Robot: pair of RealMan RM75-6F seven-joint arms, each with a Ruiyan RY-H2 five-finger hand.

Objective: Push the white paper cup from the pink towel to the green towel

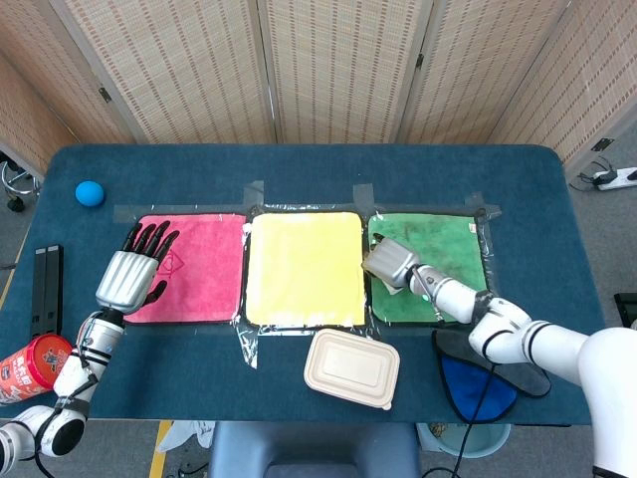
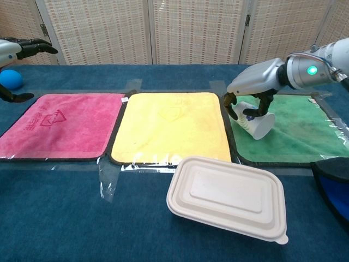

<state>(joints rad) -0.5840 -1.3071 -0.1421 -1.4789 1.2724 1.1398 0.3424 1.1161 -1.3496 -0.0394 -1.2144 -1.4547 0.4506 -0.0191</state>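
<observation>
Cup [image 2: 255, 119], white paper with a small blue flower print, lies tipped on its side at the near-left edge of the green towel [image 2: 294, 131], with the right hand [image 2: 253, 87] arched over it and its dark fingers [image 2: 232, 109] curled down around the cup's body. Over the pink towel [image 1: 204, 264] the left hand [image 1: 129, 274] hovers with fingers spread and nothing in them.

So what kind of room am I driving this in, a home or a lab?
Most likely a lab or test cell, not a home: woven folding screens wall off the blue table, and the pink towel and green towel are taped flat like set targets.
</observation>
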